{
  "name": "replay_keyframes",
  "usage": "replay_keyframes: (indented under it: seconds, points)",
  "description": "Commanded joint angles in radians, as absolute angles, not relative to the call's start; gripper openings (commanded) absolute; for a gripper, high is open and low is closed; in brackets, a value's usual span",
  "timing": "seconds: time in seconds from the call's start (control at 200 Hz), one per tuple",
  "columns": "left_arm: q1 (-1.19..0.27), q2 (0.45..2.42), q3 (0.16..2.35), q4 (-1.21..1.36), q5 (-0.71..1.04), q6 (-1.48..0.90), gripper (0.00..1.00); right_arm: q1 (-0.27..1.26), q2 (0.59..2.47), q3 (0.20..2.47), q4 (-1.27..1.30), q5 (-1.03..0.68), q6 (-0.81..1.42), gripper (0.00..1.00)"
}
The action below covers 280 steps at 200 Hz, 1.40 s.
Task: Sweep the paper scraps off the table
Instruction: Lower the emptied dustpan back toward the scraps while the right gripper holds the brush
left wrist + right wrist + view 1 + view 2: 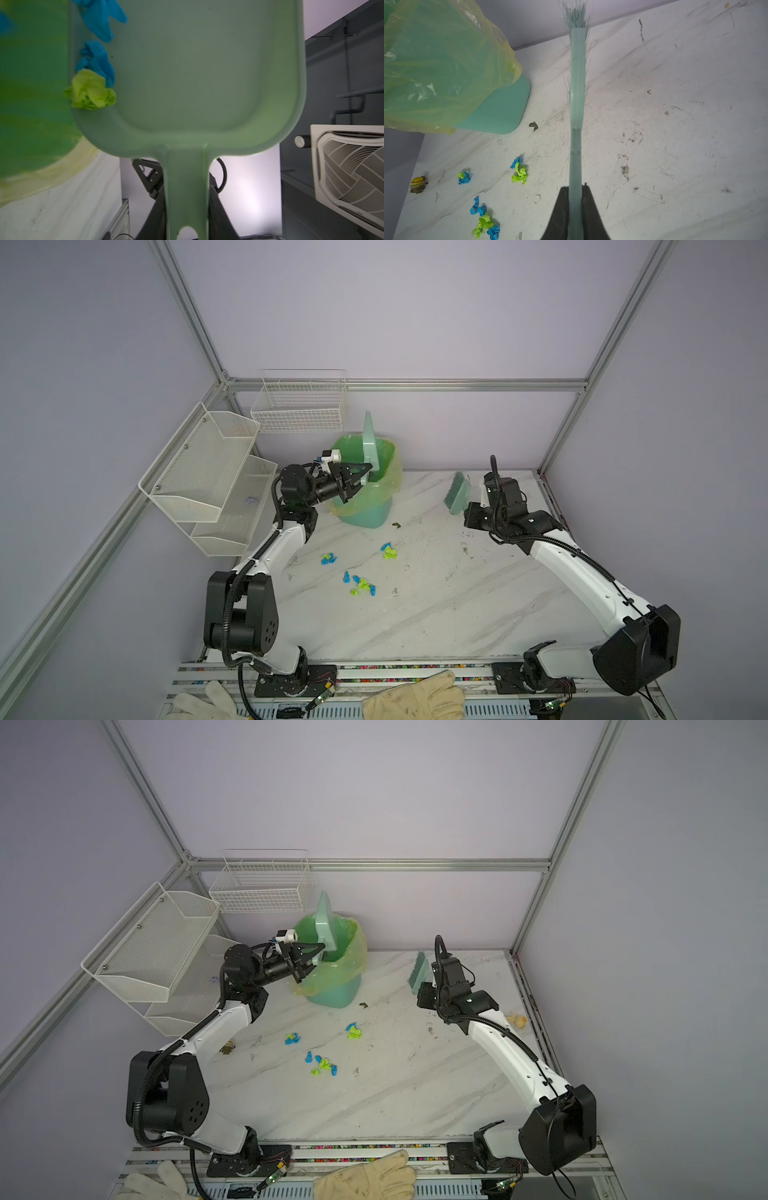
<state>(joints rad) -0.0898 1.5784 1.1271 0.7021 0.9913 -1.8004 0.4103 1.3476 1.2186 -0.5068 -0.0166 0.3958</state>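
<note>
Marble-veined bench strewn with paper scraps: left tool, clamped on the dustpan handle, tips a load into the bin; right tool pinches the brush. Next, likely another sweep.

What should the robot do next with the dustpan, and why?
Probably tip the dustpan a little further over the bin. A green scrap and some blue ones sit at the pan's edge right by the bin, so they have not dropped in yet. More scraps wait on the table.
</note>
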Motion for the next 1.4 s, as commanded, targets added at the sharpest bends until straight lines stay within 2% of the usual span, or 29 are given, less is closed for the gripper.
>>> replay_keyframes:
  seconds: [0.0, 0.325, 0.735, 0.93, 1.085, 1.255, 1.395]
  points:
    - [-0.083, 1.603, 1.072, 1.064, 0.996, -2.05, 0.0, 0.408, 1.322, 1.216, -0.489, -0.009, 0.399, 0.0]
    - [-0.083, 1.657, 1.015, 1.301, 0.944, -2.214, 0.0, 0.407, 1.315, 1.215, -0.494, -0.009, 0.399, 0.0]
    - [-0.082, 1.598, 1.032, 1.242, 0.958, -2.168, 0.0, 0.408, 1.303, 1.217, -0.494, -0.025, 0.409, 0.0]
    - [-0.084, 1.437, 1.024, 0.881, 0.996, -1.913, 0.0, 0.408, 1.279, 1.216, -0.486, -0.076, 0.423, 0.0]
    - [-0.106, 1.277, 1.062, 0.369, 0.983, -1.534, 0.0, 0.408, 1.271, 1.196, -0.465, -0.134, 0.461, 0.0]
    - [-0.146, 1.164, 1.095, -0.044, 0.908, -1.232, 0.0, 0.407, 1.269, 1.177, -0.434, -0.185, 0.52, 0.0]
    - [-0.216, 1.065, 1.106, -0.311, 0.76, -1.042, 0.0, 0.408, 1.267, 1.173, -0.42, -0.239, 0.545, 0.0]
